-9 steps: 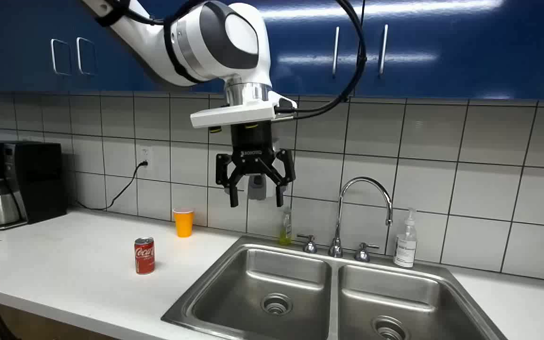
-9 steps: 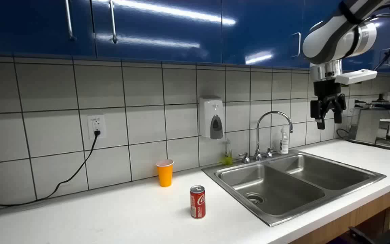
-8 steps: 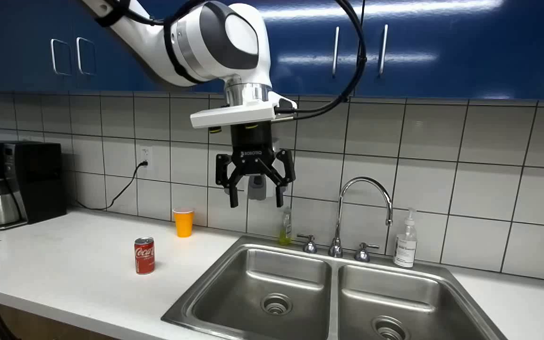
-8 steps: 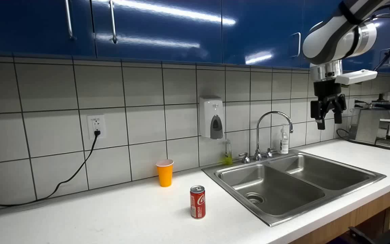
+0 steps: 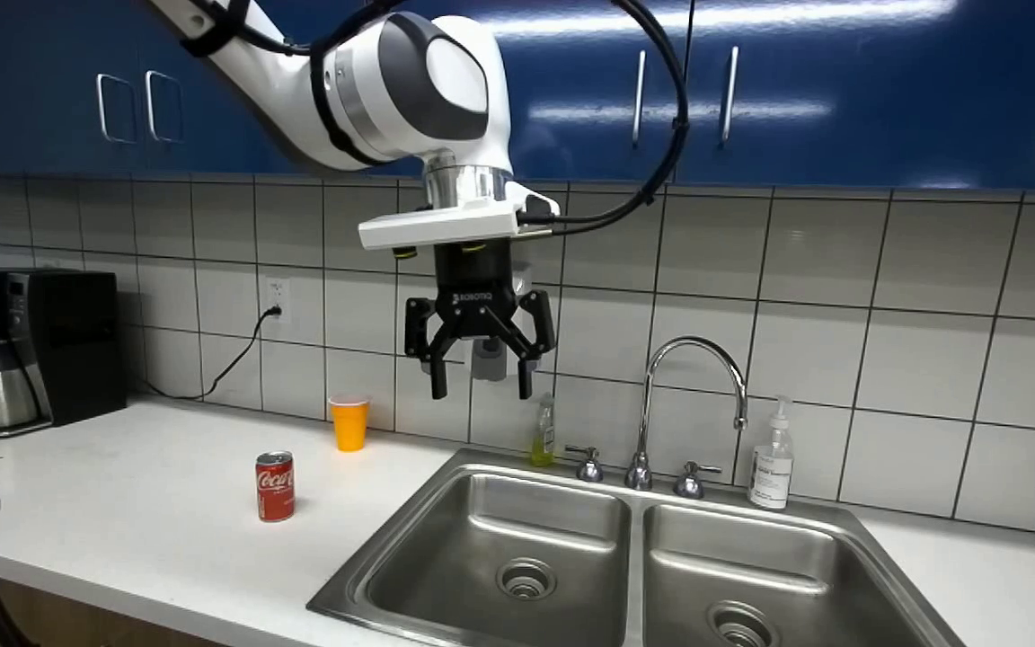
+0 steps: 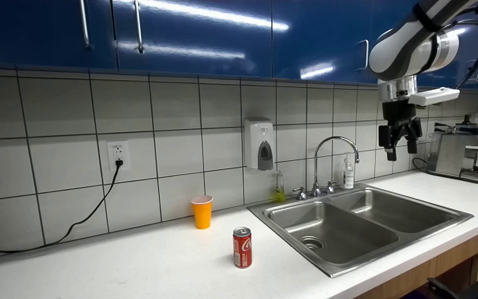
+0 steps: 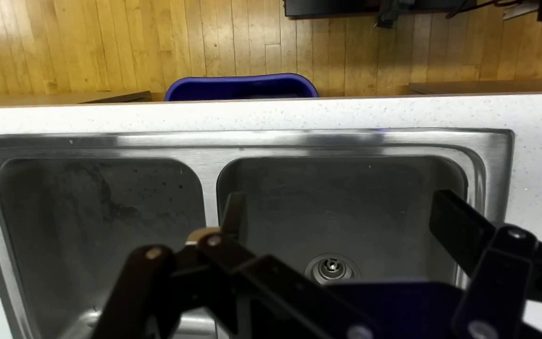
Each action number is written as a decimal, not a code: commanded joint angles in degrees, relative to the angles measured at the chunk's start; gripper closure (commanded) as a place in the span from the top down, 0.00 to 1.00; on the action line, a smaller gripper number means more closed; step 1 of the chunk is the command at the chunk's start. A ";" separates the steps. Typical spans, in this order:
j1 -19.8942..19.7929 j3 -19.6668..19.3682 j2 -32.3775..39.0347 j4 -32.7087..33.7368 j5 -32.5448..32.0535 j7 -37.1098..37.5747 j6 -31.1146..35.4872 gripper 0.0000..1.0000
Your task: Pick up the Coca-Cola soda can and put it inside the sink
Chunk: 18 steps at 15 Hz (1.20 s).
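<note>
- Both exterior views look from the front, a bit high, over the long white counter [image 5: 149, 503] to the white tiled wall [image 5: 913, 359].
- In an exterior view, the two-bowl silver metal sink [image 5: 636, 575] is close, cut off at the bottom.
- In an exterior view, the whole sink [image 6: 297, 243] shows, farther off, to the right.
- The wrist view looks down past the black two-fingered gripper [image 7: 340, 207] into the sink.
- All three share the sink.

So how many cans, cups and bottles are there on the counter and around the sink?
Cans: 1, the Coca-Cola can
Cups: 1, the orange cup
Bottles: 2, the pump bottle and the yellow-green bottle
Total: 4
</note>
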 commanded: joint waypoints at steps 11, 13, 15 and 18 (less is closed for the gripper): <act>8.08 4.10 1.77 -5.02 7.27 -2.64 1.81 1.00; 9.04 4.88 1.36 -5.91 8.34 -2.71 2.04 1.00; 10.16 5.66 0.89 -6.87 9.34 -3.02 2.19 1.00; 12.27 6.82 0.27 -8.31 11.36 -3.88 2.73 1.00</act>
